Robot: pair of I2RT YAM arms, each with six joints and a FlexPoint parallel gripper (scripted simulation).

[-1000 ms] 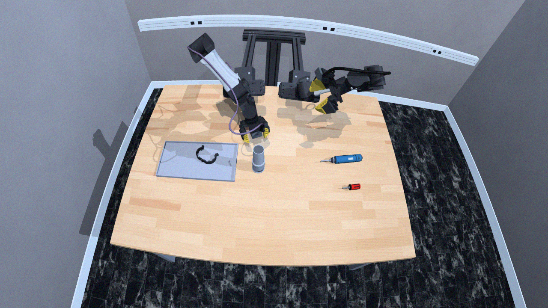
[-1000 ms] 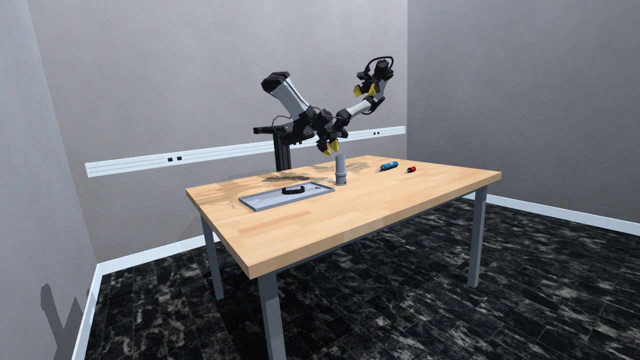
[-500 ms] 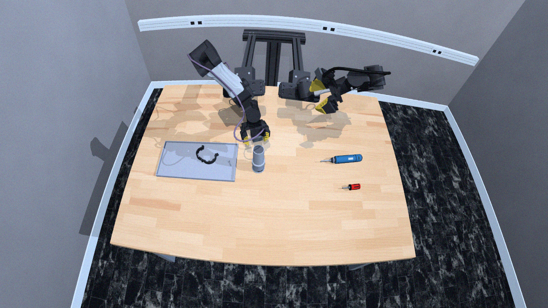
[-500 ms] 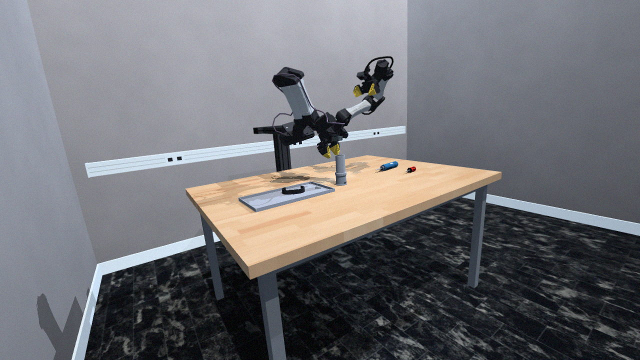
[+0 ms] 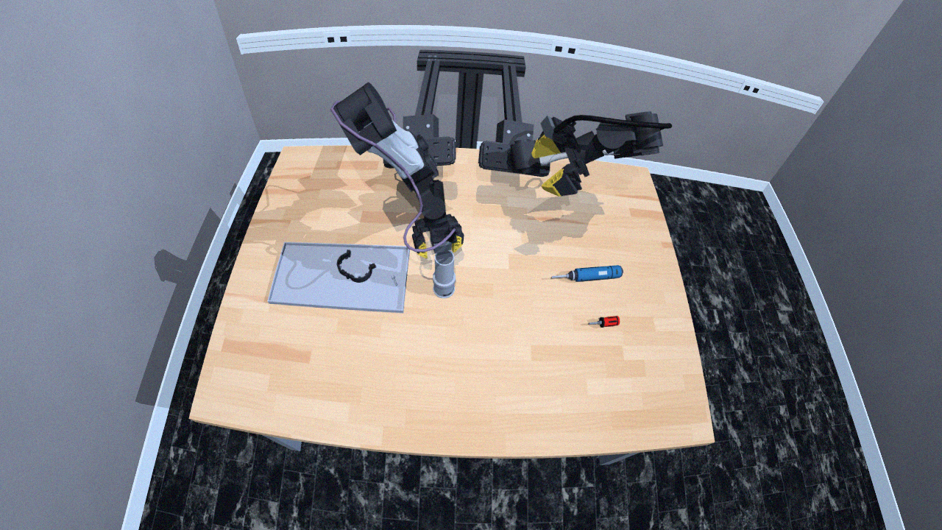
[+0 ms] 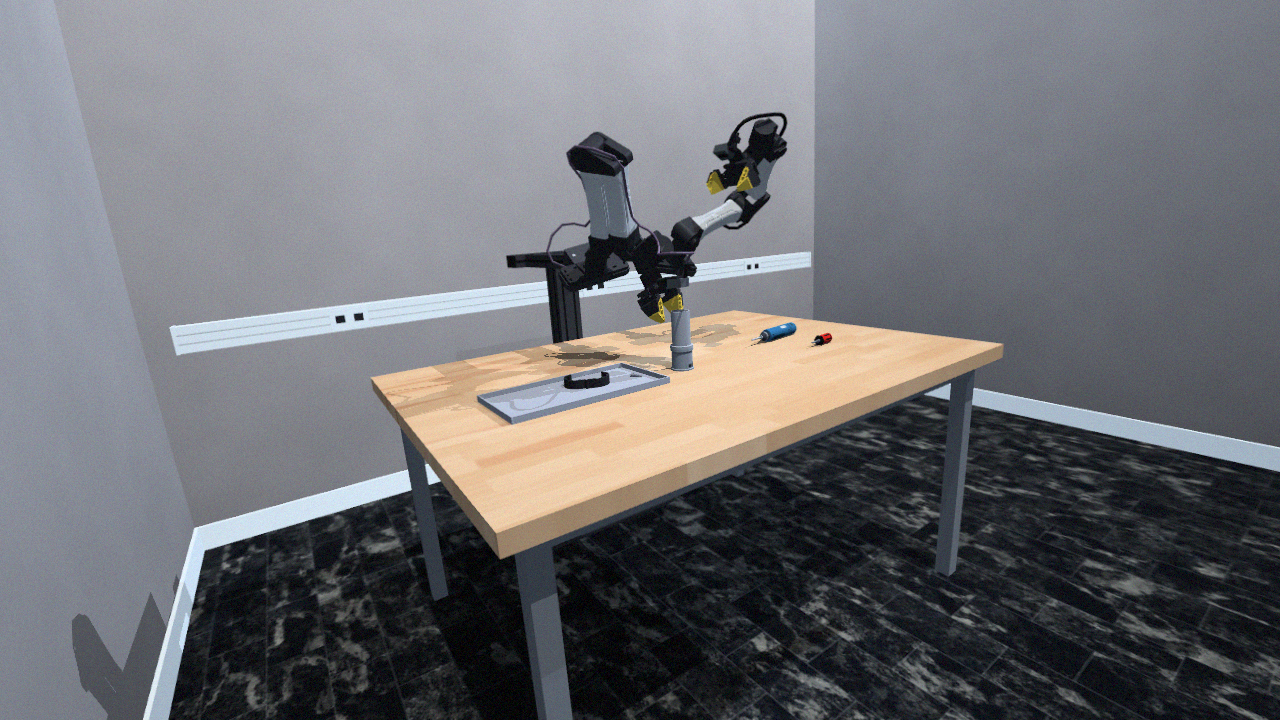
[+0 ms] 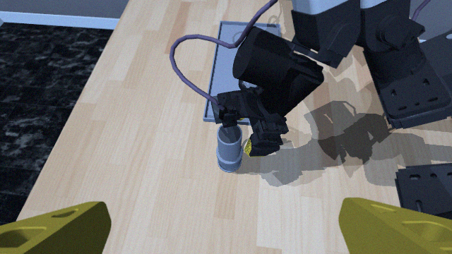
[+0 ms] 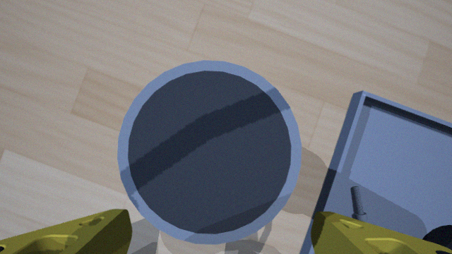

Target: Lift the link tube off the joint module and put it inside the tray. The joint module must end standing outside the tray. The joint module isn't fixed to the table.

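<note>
Right pincer (image 5: 440, 247) (image 6: 668, 310) (image 8: 222, 226), three-quarters open, holding nothing, comes in from the bench's arm-side edge: centre on the tube (image 5: 444, 269) (image 6: 680, 329) (image 7: 229, 149) (image 8: 123, 148). Grip above the joint (image 5: 444, 291) (image 6: 682, 360) (image 7: 229, 166), lift dead vertical.

Left hand (image 5: 545, 168) (image 6: 728, 187) (image 7: 224, 208) raised, wide open; right hand (image 5: 439, 247) (image 6: 666, 309) (image 7: 244, 133) (image 8: 222, 216) lower, pointing down, fingers parted.
</note>
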